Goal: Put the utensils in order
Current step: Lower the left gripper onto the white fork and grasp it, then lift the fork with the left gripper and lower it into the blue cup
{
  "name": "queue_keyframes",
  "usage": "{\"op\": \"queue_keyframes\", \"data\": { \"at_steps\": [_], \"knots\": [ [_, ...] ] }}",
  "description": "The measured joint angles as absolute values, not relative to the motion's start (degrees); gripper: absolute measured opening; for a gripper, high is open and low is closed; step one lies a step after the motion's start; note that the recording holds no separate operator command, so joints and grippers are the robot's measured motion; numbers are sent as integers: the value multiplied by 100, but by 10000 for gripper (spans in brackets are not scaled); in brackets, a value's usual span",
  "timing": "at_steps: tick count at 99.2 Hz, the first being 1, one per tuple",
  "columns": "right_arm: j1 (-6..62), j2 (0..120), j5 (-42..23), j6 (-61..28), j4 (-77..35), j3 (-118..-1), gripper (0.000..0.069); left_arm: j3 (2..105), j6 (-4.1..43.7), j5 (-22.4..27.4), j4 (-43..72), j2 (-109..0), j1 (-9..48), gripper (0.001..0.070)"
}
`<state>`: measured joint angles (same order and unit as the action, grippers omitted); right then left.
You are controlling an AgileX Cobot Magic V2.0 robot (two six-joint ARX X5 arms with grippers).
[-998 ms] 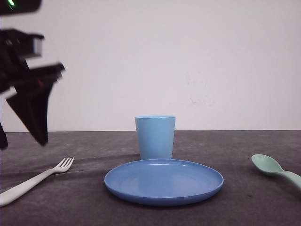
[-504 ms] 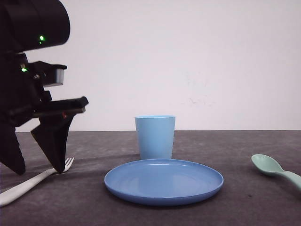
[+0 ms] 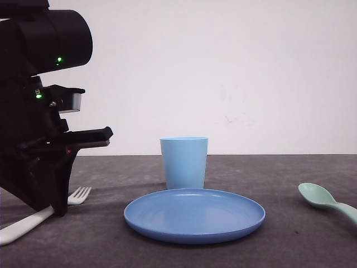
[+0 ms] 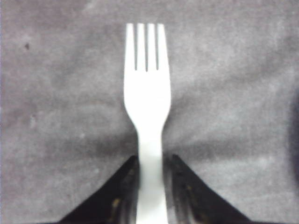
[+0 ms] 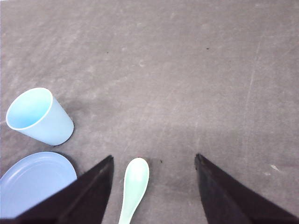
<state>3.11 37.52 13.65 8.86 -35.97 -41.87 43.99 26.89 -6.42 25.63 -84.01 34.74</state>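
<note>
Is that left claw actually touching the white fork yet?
Cannot tell. In the left wrist view the left claw is right over the fork handle, its fingers shut, but no clear gap or contact shows.

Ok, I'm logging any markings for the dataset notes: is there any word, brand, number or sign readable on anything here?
None can be read.
The fork, spoon, cup and plate are plain, unmarked plastic.
The left arm carries small green lights, no lettering visible.
</note>
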Motion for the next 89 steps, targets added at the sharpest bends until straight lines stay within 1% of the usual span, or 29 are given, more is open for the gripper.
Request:
{"op": "queue_keyframes", "data": {
  "at_steps": [6, 10, 33, 45, 60, 71, 89],
  "knots": [
    [311, 3752, 1363, 884, -3599, -4187, 344, 4403, 2705, -639, 2547, -8401, 3474, 56],
    [311, 3750, 1361, 884, -3599, -4187, 344, 4410, 2709, -639, 2547, -8401, 3474, 47],
    [311, 3752, 1354, 884, -3603, -4187, 344, 4410, 2709, -729, 2416, -8366, 3474, 46],
    [311, 3752, 1352, 884, -3616, -4187, 344, 4410, 2700, -893, 2250, -8009, 3476, 46],
    [311, 3752, 1350, 884, -3623, -4187, 344, 4410, 2611, -1026, 1398, -7303, 3481, 46],
    [311, 3752, 1323, 882, -3623, -4187, 344, 4410, 2440, -1173, 493, -6910, 3555, 46],
    [311, 3752, 1063, 880, -3566, -4187, 344, 4445, 1833, -1210, -1369, -6827, 3804, 46]
  ]
}}
